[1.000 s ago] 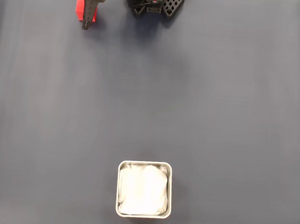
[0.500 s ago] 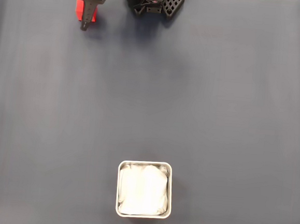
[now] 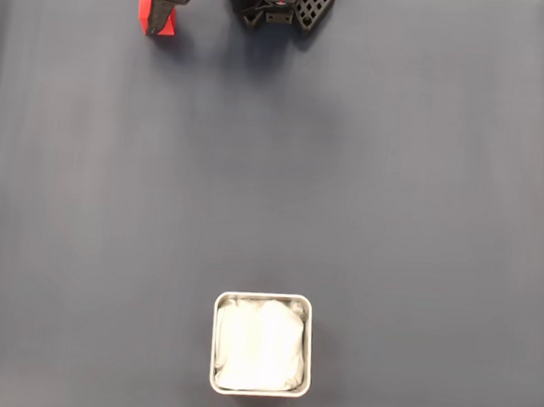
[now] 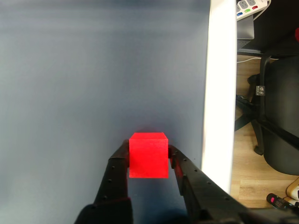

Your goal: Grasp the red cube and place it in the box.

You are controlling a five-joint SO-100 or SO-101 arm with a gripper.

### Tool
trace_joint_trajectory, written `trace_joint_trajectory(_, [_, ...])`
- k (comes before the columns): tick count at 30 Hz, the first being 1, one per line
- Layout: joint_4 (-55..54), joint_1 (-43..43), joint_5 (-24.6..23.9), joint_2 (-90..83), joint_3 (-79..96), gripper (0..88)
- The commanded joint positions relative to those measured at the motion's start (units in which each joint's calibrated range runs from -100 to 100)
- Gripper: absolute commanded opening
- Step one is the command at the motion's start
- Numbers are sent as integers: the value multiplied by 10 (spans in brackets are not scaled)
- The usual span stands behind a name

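In the fixed view, the gripper (image 3: 157,27) sat at the upper left edge of the frame, over the red cube (image 3: 169,24), which peeked out beside it on the dark mat (image 3: 395,194). The box (image 3: 261,344) stood at bottom centre, well apart. In the wrist view, the cube (image 4: 148,155) sat low in the frame, and the gripper (image 4: 148,156) was clamped on it, one black finger (image 4: 117,170) against each side.

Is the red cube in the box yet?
No, it's out. The cube sits between the pincer's fingers near the mat's far edge, and the box holds only its white cloth.
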Motion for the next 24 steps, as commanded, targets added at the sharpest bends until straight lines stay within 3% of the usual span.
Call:
trace_joint_trajectory(1, [-7, 9, 7, -6, -3, 117])
trace_joint_trajectory(24, [-3, 4, 19, -2, -23, 38])
